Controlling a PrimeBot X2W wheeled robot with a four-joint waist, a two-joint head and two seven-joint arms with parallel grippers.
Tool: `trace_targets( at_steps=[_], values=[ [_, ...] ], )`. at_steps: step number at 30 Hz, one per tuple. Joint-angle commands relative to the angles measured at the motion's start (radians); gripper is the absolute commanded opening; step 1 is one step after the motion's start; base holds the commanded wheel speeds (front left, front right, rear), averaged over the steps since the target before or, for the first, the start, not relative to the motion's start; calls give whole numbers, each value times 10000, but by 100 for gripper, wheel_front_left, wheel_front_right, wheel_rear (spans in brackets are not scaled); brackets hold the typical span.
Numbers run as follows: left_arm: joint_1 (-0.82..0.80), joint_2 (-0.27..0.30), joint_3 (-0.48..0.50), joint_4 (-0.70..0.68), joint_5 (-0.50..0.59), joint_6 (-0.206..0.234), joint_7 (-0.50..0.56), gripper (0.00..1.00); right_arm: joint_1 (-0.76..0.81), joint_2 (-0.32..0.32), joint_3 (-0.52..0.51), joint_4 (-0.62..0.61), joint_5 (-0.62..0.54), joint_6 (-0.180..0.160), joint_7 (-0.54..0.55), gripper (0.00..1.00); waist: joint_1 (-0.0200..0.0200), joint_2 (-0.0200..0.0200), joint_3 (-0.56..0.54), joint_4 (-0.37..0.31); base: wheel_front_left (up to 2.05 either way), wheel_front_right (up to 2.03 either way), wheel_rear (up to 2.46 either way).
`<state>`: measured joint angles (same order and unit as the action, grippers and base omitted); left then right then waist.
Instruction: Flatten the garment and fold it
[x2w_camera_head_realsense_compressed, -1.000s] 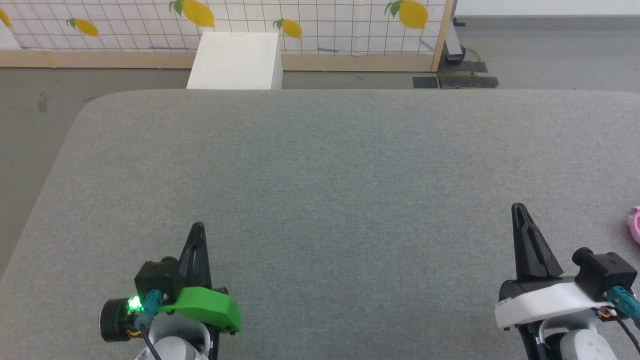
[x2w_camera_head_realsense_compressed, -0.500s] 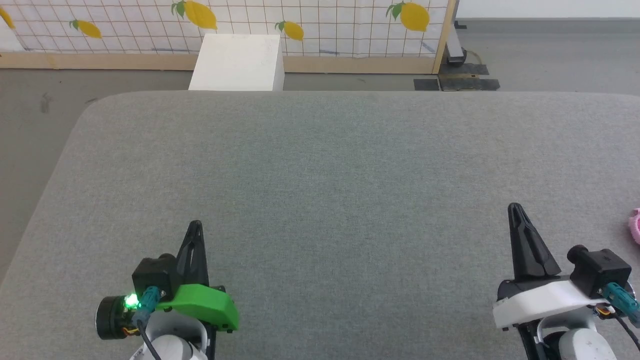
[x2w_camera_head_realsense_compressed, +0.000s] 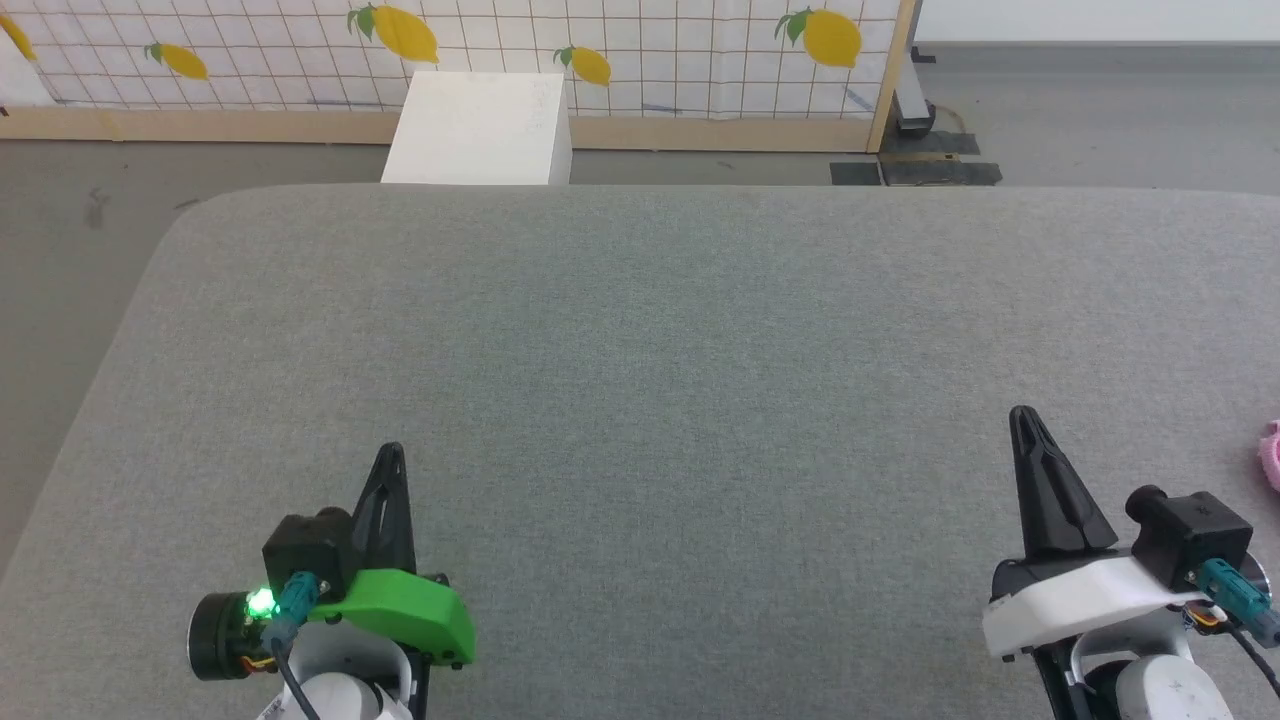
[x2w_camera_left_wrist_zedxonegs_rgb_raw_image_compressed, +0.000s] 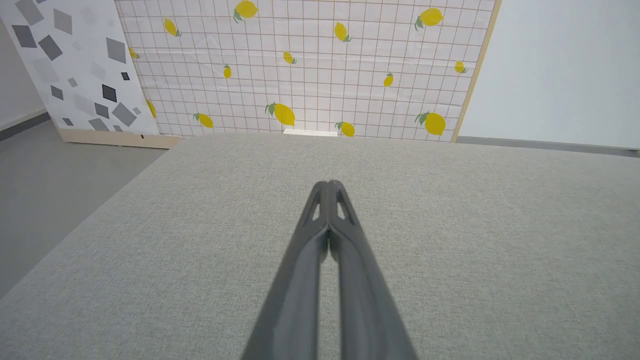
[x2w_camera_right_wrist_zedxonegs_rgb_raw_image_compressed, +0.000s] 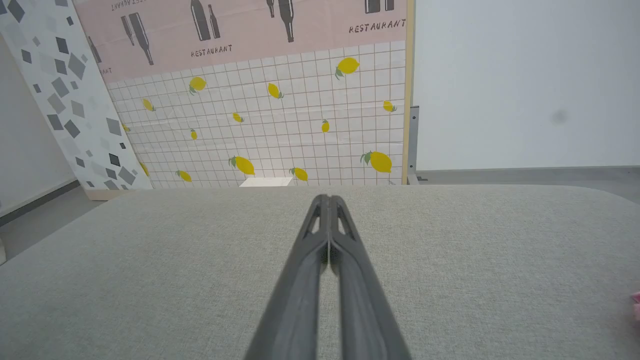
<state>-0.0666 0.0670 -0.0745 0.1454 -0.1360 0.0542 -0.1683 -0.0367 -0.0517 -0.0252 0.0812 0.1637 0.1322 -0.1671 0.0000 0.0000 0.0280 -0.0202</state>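
Observation:
A sliver of the pink garment peeks in at the head view's right edge, lying on the grey padded table; most of it is cut off. The right wrist view catches a bit of that garment at its right border. My right gripper hovers at the lower right, shut and empty, a short way left of the garment. My left gripper rests at the lower left, also shut with nothing in it. Both wrist views show their fingertips pressed together: the left gripper and the right gripper.
A white box stands on the floor beyond the table's far edge. Behind it runs a lemon-patterned panel with a wooden frame. Grey floor lies off the table's left side.
The head camera has shifted a little, so the whole scene sits slightly lower and further right in the picture. Both grippers stay shut and roughly in place.

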Motion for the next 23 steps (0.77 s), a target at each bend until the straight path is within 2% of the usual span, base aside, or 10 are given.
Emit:
trace_targets(
  at_steps=[1, 23],
  values=[
    [161, -40, 64, -96, 190, -34, 59, 0, 132, 5, 34, -86, -142, -6, 56, 0, 0, 0, -6, 5, 0, 0, 0],
    [299, -75, 250, -468, 510, -173, 503, 0, 196, 8, 94, -284, -551, -8, 497, 0, 0, 0, -81, 59, 0, 0, 0]
  ],
)
